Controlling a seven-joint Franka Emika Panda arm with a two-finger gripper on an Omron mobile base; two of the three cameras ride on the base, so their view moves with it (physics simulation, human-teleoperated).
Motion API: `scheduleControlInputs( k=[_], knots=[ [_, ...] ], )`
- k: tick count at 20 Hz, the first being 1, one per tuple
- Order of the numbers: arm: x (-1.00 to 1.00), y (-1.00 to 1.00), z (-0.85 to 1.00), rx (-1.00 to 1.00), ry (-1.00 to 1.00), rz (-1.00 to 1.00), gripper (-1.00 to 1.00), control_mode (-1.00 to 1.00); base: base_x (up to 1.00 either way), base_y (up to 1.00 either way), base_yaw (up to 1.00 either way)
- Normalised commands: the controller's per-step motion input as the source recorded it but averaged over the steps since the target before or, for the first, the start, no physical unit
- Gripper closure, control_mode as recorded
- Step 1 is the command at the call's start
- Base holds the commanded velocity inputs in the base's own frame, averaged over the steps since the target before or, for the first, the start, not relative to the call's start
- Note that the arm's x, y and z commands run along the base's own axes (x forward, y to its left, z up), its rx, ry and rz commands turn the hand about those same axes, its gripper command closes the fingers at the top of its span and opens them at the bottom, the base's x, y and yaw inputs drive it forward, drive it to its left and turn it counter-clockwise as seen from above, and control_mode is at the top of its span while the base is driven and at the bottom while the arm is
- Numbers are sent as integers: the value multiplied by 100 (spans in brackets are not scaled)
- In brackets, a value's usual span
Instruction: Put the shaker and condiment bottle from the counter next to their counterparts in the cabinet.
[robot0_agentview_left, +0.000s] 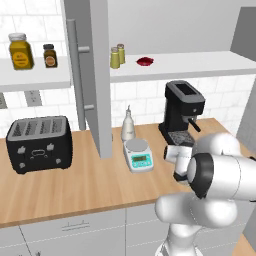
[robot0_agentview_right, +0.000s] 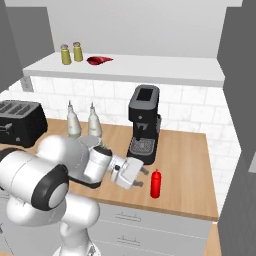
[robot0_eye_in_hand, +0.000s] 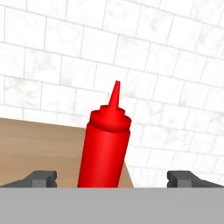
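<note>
Red squeeze plastic is what the arm is after: the condiment bottle (robot0_agentview_right: 156, 183) stands upright on the counter (robot0_agentview_right: 190, 160), near its front edge and just in front of the black coffee machine (robot0_agentview_right: 144, 122). The gripper (robot0_agentview_right: 145, 172) is levelled at it from just beside, fingers (robot0_eye_in_hand: 41, 178) spread wide, still short of the bottle and not touching. Up on the cabinet (robot0_agentview_left: 95, 75) shelf two small olive-yellow shakers (robot0_agentview_right: 71, 53) stand side by side, with the squat dark-red item (robot0_agentview_right: 99, 60) next to them. I'd judge the task half finished; the bottle still has to be gripped, lifted and shelved beside its red counterpart.
</note>
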Motion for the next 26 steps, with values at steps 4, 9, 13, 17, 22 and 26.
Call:
scheduleControlInputs(
  k=[4,9,13,17,22,26],
  knots=[
    [6,-1,-22,0,-3,3,-100,-100,0,0,0],
    [0,-20,-16,0,-2,4,-100,-100,0,0,0],
    [0,-30,-14,0,-2,3,-100,-100,0,0,0],
    [0,-29,-18,0,-2,3,-100,-100,0,0,0],
    [5,-22,-27,0,-1,2,100,-100,0,0,0],
    [5,-32,-8,0,-4,6,100,-100,0,0,0]
  ],
)
